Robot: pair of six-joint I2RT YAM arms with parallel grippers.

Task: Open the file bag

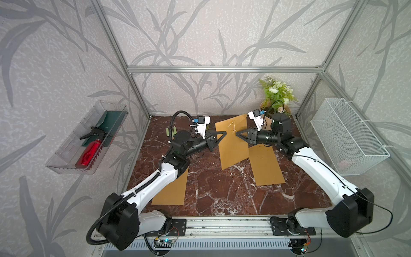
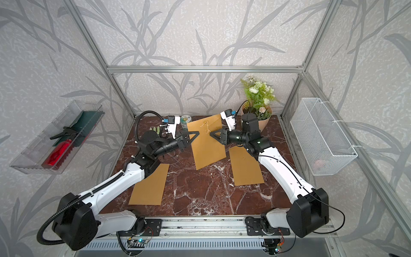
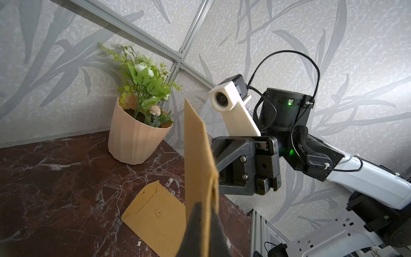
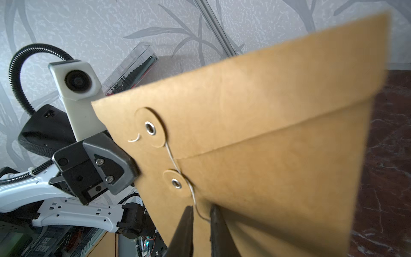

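The file bag [image 1: 233,146] is a brown kraft envelope held upright above the marble table in both top views [image 2: 208,146]. My left gripper [image 1: 224,133] is shut on its left edge, which shows between the fingers in the left wrist view [image 3: 205,209]. The flap is folded down. A white string [image 4: 171,155] runs from the upper button [image 4: 150,128] past the lower button [image 4: 176,183]. My right gripper [image 4: 202,208] faces the bag's front just under the lower button. Its fingers stand a narrow gap apart, with the string's loose end passing between them.
Two more brown envelopes [image 1: 268,165] lie flat on the table, one under the right arm and one under the left arm [image 1: 172,189]. A potted plant [image 1: 277,98] stands at the back right. A white mesh basket [image 1: 347,138] and a clear tray [image 1: 66,160] hang on the side walls.
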